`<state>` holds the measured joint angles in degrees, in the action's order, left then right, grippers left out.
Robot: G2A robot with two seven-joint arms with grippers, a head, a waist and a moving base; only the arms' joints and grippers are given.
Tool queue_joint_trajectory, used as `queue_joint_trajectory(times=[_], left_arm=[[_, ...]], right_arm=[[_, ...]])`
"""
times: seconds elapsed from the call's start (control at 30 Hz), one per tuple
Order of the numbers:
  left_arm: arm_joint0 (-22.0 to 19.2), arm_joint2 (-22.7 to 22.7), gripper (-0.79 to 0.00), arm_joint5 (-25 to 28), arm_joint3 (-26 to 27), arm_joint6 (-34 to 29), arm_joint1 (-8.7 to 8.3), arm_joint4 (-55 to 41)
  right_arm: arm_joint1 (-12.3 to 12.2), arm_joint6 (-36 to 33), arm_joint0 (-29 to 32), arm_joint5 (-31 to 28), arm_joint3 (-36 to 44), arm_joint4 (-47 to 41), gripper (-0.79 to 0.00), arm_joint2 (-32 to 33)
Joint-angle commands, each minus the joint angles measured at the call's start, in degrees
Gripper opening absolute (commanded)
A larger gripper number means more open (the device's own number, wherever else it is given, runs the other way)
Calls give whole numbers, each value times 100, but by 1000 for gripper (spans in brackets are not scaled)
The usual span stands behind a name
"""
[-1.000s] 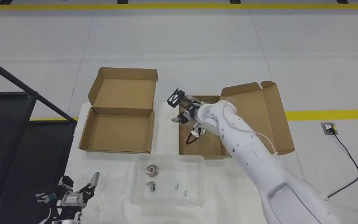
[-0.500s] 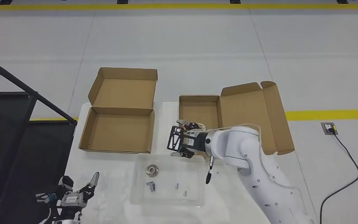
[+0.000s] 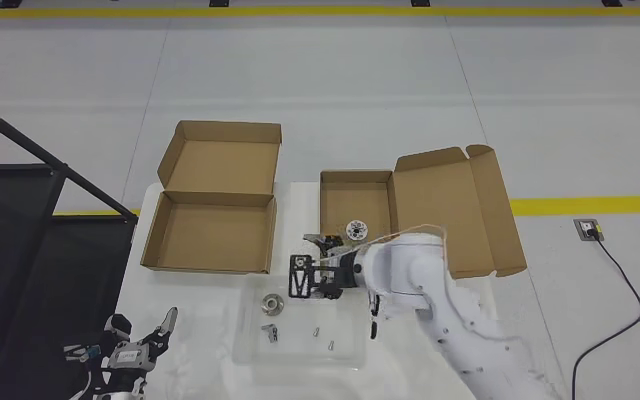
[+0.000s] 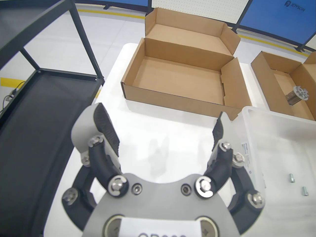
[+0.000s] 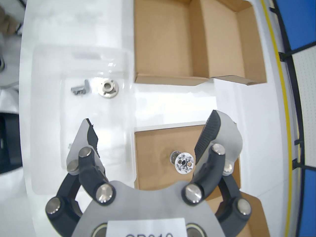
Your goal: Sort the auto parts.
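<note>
Auto-parts sort: right pincer (image 3: 303, 276) is hovering over the 12 o'clock rim of the clear tray (image 3: 345, 300), spread wide and carrying nothing, probably lining up a pick.
Two cardboard boxes are sitting open on the tabletop (image 3: 300, 210): left box (image 3: 210, 232) at 10 o'clock, and right box (image 3: 340, 205) at 1 o'clock, keeping one flanged disc (image 3: 353, 229), apparently its sorted home. Four parts are waiting in the tray: one hub (image 3: 271, 302), one bracket (image 3: 269, 332) and two bolts (image 3: 316, 331). Left pincer (image 4: 158, 122) is resting at 7 o'clock, open and gripping nothing.

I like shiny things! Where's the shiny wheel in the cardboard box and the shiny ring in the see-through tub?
shiny wheel (image 5: 182, 166), right wrist view, its holed face.
shiny ring (image 5: 108, 88), right wrist view, its raised middle.
</note>
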<state>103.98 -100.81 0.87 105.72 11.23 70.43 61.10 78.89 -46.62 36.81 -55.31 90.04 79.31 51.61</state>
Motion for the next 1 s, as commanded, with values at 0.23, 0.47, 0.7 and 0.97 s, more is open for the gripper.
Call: queue_joint_trajectory(times=[0.23, 0.47, 0.7, 0.97], left_arm=[[0, 0, 0, 0, 0, 0, 0, 0], [0, 0, 0, 0, 0, 0, 0, 0], [0, 0, 0, 0, 0, 0, 0, 0], [0, 0, 0, 0, 0, 0, 0, 0]], right_arm=[[322, -243, -839, 7, -1502, -173, 0, -1859], [413, -131, -1026, -105, -1980, -513, 0, -2290], [400, -79, -1086, -157, -2070, -503, 0, -2450], [381, -96, -962, 94, -1979, -78, 0, -2528]])
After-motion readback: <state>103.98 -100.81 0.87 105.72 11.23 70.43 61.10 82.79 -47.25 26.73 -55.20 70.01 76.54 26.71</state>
